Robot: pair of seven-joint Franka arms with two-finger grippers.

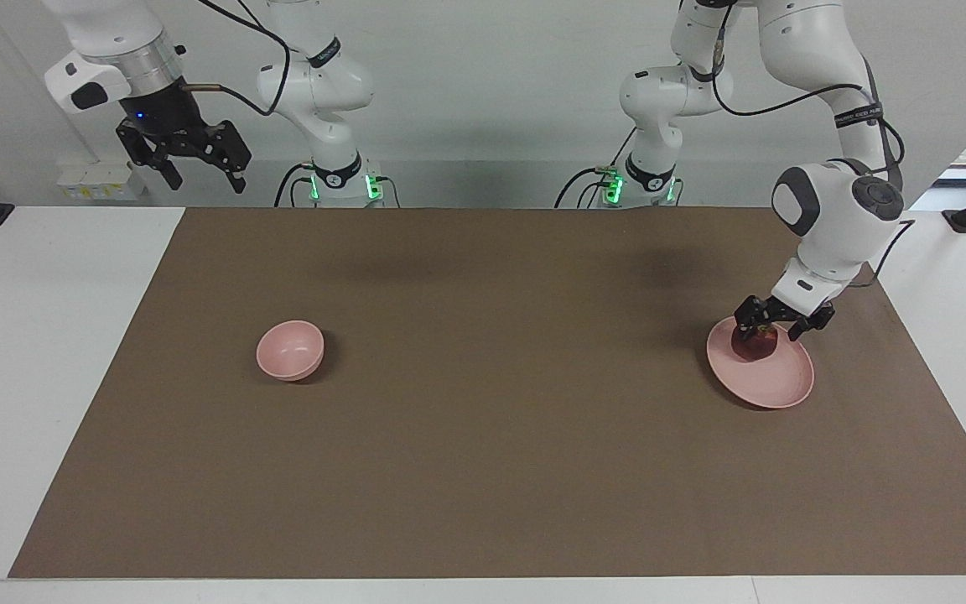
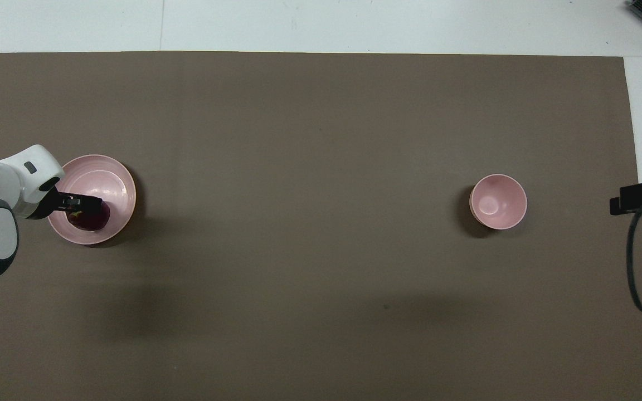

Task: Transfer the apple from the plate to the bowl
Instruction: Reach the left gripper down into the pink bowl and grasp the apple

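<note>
The dark red apple (image 1: 758,345) lies on the pink plate (image 1: 772,382), at the left arm's end of the table. My left gripper (image 1: 781,322) is low over the plate, open, with its fingers spread just above the apple's top. In the overhead view the gripper (image 2: 78,203) covers part of the apple (image 2: 95,219) on the plate (image 2: 110,172). The small pink bowl (image 1: 290,350) stands empty toward the right arm's end and also shows in the overhead view (image 2: 498,201). My right gripper (image 1: 198,174) waits open, raised high above the table's edge.
A brown mat (image 1: 483,436) covers most of the white table. A black cable (image 2: 636,262) hangs at the right arm's end in the overhead view. Nothing else stands between plate and bowl.
</note>
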